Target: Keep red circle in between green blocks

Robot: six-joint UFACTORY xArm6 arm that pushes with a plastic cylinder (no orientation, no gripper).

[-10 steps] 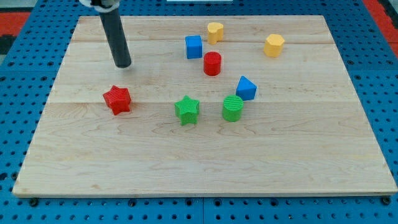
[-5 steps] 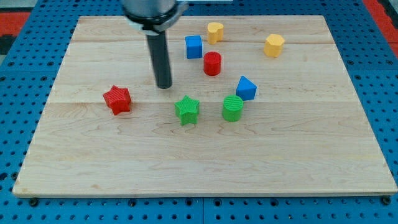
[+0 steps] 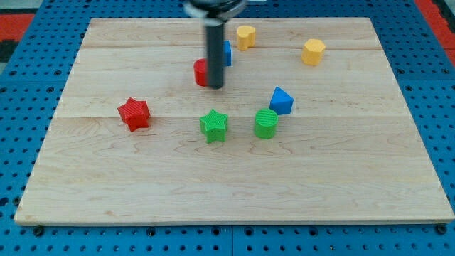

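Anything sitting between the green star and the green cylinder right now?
Nothing: in the camera view, bare board separates the green star and green cylinder. The red cylinder sits toward the view's top, against my tip.

Red star (image 3: 134, 113), two blue blocks (image 3: 281, 100), two yellow blocks (image 3: 246, 35).

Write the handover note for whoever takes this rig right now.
My tip is on the board, against the right side of the red circle, which lies toward the view's top, above the green star.
The green cylinder stands to the right of the star, with an open gap between the two.
Done: nothing yet; the circle is not in that gap.
Left: get my tip above the circle and push it down between the green blocks, probably steering clear of the blue blocks nearby.
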